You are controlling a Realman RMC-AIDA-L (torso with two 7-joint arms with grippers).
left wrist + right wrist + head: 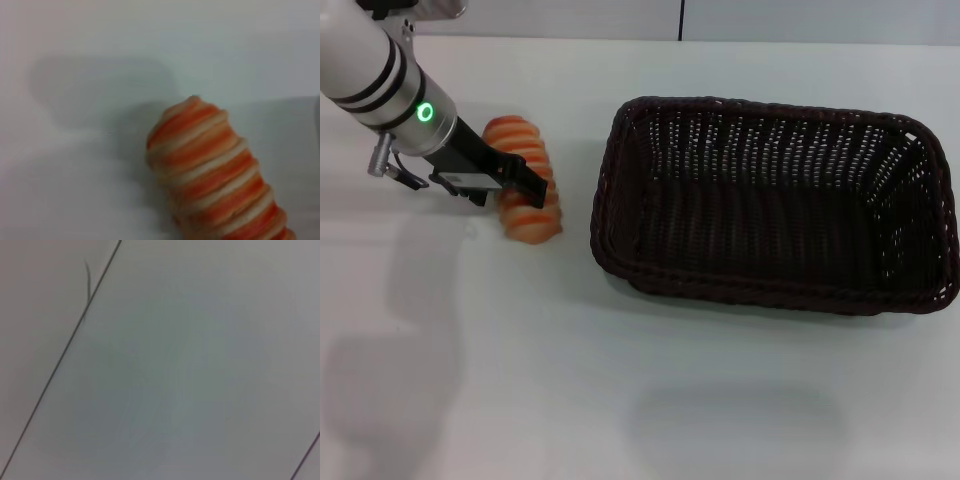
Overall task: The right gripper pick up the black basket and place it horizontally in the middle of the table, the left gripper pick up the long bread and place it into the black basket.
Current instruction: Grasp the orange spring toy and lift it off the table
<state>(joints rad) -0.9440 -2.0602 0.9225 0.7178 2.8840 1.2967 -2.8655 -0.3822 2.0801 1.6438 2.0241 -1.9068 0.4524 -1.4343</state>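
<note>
1. Head view: black basket, woven wicker, already lying lengthwise on the smooth white table, right of centre. Left gripper at the long bread, fingers astride the ridged loaf; firm grip: cannot tell.
2. Left wrist: loaf's striped orange-tan end on the table; transfer remains.
3. Right wrist: no right gripper visible.

Readable text: none that I can make out in any view.
My left tool: a pale patch beside the long bread, nothing legible.
</note>
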